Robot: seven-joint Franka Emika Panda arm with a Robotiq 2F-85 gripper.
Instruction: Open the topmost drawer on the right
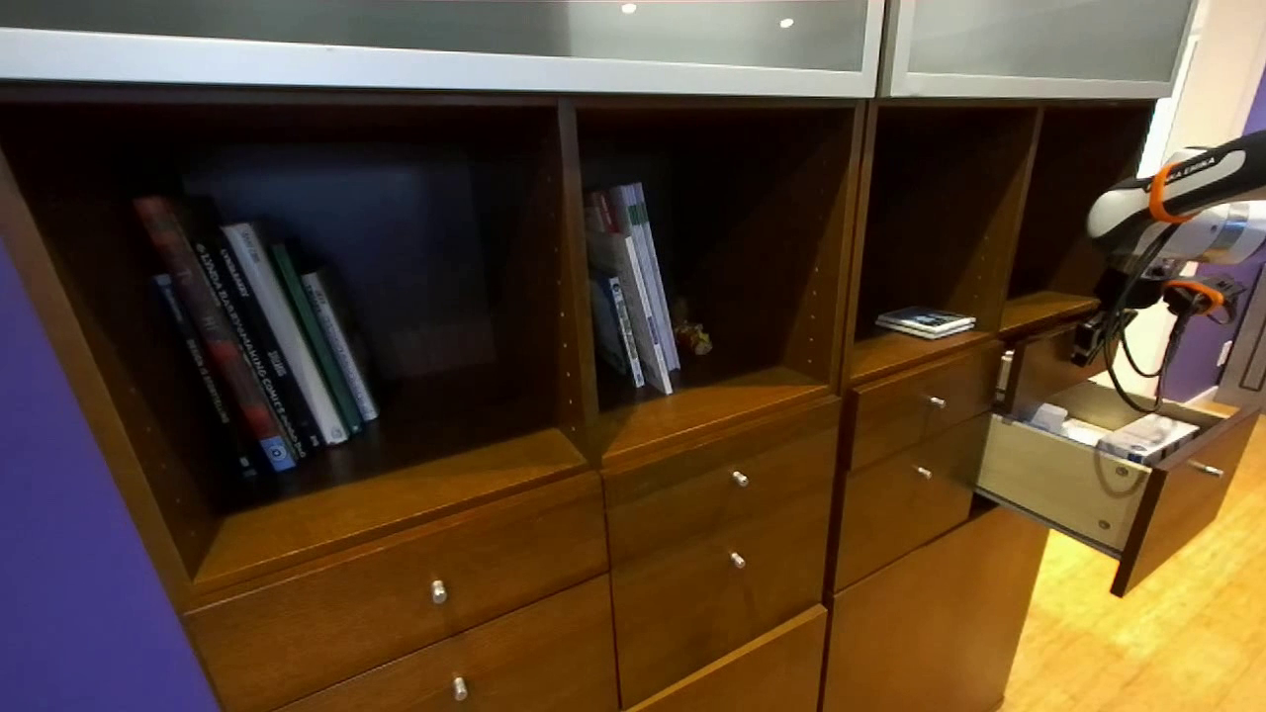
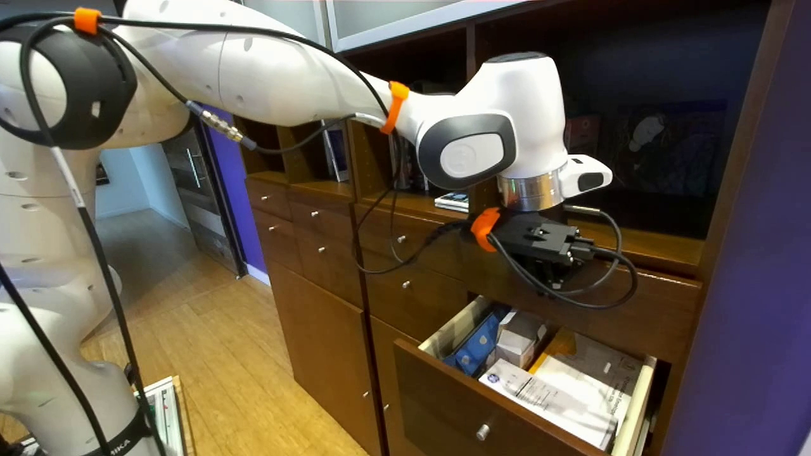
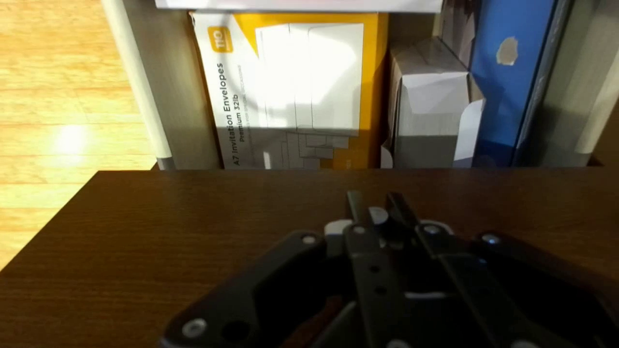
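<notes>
Plainly, the hand (image 3: 375, 197) is almost closed, its two fingertips (image 3: 357, 205) pinching a small silver knob (image 3: 378, 216) on the topmost drawer (image 2: 659, 316). That drawer sits directly above a deeper, pulled-out drawer (image 2: 453, 386). Its reddish-brown front faces outward from the cabinet (image 1: 712, 415), the long axis level and parallel to the front below. In an exterior view, it stands slightly proud.
</notes>
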